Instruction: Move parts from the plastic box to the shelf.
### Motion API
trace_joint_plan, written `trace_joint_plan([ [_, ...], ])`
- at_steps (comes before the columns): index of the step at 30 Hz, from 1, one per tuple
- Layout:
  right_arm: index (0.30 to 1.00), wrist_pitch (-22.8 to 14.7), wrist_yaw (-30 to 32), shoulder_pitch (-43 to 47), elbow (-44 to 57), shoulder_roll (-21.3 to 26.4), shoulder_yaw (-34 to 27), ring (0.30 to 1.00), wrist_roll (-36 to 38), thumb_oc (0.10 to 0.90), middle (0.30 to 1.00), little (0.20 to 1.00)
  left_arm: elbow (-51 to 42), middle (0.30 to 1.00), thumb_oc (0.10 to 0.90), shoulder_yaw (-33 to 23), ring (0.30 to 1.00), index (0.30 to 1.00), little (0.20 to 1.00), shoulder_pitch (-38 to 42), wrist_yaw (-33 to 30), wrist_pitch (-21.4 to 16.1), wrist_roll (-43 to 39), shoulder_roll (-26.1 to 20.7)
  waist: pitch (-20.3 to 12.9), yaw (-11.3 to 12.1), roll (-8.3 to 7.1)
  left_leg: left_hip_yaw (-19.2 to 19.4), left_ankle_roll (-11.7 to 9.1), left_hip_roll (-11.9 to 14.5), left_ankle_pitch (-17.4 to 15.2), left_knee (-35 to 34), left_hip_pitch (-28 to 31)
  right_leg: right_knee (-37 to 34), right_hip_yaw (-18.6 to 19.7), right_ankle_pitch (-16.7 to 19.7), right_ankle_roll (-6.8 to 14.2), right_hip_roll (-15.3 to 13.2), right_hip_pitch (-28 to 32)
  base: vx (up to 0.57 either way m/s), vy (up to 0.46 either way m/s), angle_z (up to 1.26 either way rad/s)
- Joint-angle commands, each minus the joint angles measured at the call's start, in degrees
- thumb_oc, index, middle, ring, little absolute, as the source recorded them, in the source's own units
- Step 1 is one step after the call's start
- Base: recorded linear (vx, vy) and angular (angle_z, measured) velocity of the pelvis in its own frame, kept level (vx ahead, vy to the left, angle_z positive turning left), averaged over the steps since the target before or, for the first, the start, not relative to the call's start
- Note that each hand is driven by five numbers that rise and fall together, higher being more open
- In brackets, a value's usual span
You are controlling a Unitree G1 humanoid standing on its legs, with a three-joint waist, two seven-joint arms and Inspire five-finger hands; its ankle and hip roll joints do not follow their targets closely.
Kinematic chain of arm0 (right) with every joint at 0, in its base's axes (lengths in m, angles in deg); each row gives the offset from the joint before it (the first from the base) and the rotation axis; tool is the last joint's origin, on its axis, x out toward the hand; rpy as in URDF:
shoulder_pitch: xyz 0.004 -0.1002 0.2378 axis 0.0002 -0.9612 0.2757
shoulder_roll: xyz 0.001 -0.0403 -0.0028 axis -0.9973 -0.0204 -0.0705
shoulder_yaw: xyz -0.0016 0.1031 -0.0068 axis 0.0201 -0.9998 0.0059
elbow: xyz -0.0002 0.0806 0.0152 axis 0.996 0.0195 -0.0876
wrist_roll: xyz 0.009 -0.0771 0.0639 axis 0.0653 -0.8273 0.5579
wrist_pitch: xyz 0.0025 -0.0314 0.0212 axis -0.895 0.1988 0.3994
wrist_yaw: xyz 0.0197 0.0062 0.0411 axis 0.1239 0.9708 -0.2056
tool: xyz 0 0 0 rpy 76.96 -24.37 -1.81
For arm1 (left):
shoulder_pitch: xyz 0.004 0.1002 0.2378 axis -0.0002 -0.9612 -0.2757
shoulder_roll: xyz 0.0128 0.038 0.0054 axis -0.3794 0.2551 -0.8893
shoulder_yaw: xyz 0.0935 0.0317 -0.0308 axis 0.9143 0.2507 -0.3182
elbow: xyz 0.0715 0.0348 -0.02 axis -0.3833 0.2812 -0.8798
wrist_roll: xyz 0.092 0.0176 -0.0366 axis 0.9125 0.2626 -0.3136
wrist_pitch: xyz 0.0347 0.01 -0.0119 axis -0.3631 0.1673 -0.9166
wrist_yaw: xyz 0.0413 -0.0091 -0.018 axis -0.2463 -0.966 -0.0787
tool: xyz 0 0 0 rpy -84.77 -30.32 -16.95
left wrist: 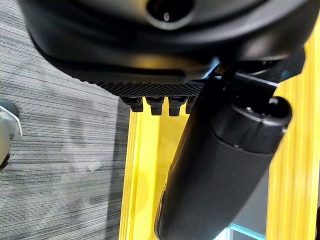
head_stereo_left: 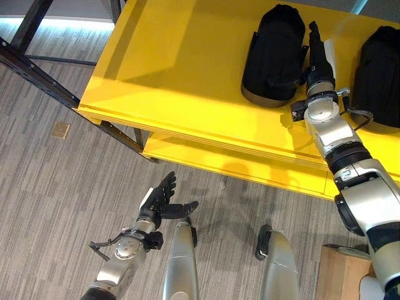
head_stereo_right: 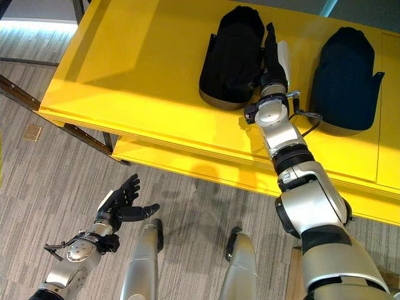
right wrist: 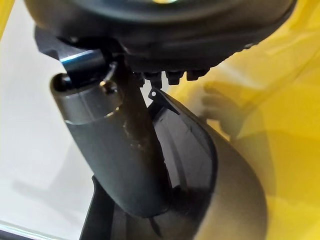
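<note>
right robot hand (head_stereo_left: 314, 47) fingers straight, hovering at black moulded plastic part (head_stereo_left: 274, 55) on yellow shelf (head_stereo_left: 181, 69) | second black part (head_stereo_left: 379, 69) beside | left robot hand (head_stereo_left: 164, 201) relaxed, empty, in front of shelf

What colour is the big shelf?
Bright yellow shelf, clearest in the left eye view.

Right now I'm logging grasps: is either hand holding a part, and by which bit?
Left hand: open, holding nothing. Right hand hovers open at the right edge of a black part on the shelf, not gripping it.
</note>
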Motion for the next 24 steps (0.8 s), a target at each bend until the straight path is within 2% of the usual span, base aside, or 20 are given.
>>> trace_joint_plan([
  [1,1.0,-4.2,1.5,9.2,0.2,3.1,2.2,1.0,-2.3,0.9,1.0,1.0,-6.0,1.0,0.9,-0.1,1.0,1.0,1.0,1.8,0.6,-5.6,-0.8,-4.0,-1.8,0.6,-1.01,-2.5,2.3,-0.2,2.7,-3.0,0.2,-2.3,1.7,1.6,0.3,0.0,2.5,0.0,0.0,0.0],
  [5,1.0,-4.3,1.6,8.4,2.7,2.8,1.7,1.0,-2.3,0.9,1.0,1.0,-5.8,1.0,0.9,-0.6,1.0,1.0,1.0,1.7,0.3,-5.5,-0.9,-3.7,-2.0,0.4,-1.15,-2.5,2.4,-0.1,2.5,-2.7,0.1,-2.3,1.7,1.6,0.3,0.1,2.5,-0.02,0.008,0.0],
  [6,1.0,-4.4,1.9,8.0,4.6,3.0,1.2,1.0,-2.7,0.9,1.0,1.0,-5.7,1.0,0.9,-1.0,1.0,1.0,1.0,1.6,0.3,-5.4,-0.8,-3.5,-2.0,0.1,-1.19,-2.2,2.8,-0.2,4.1,-3.3,-0.3,-3.0,1.5,3.2,-0.2,0.0,2.1,-0.08,0.03,0.0],
  [15,1.0,-4.5,2.6,4.4,14.2,5.4,-1.6,1.0,-5.1,0.9,1.0,1.0,-5.5,1.0,0.9,-1.6,1.0,1.0,1.0,0.8,0.7,-5.2,-0.5,-3.3,-2.4,-0.7,-2.19,-2.1,2.9,-0.1,3.4,-2.7,0.6,-3.3,1.7,3.2,-0.1,-0.1,3.2,-0.01,0.004,0.0],
  [24,1.0,-4.7,2.1,2.6,16.7,6.5,-2.6,1.0,-5.8,0.9,1.0,1.0,-5.3,1.0,0.9,-1.8,1.0,1.0,1.0,0.2,1.2,-5.3,-0.6,-3.5,-2.5,-0.8,-3.09,-2.1,3.0,0.3,3.1,-2.8,2.1,-4.1,1.7,3.5,0.0,0.1,4.7,0.0,0.004,0.0],
])
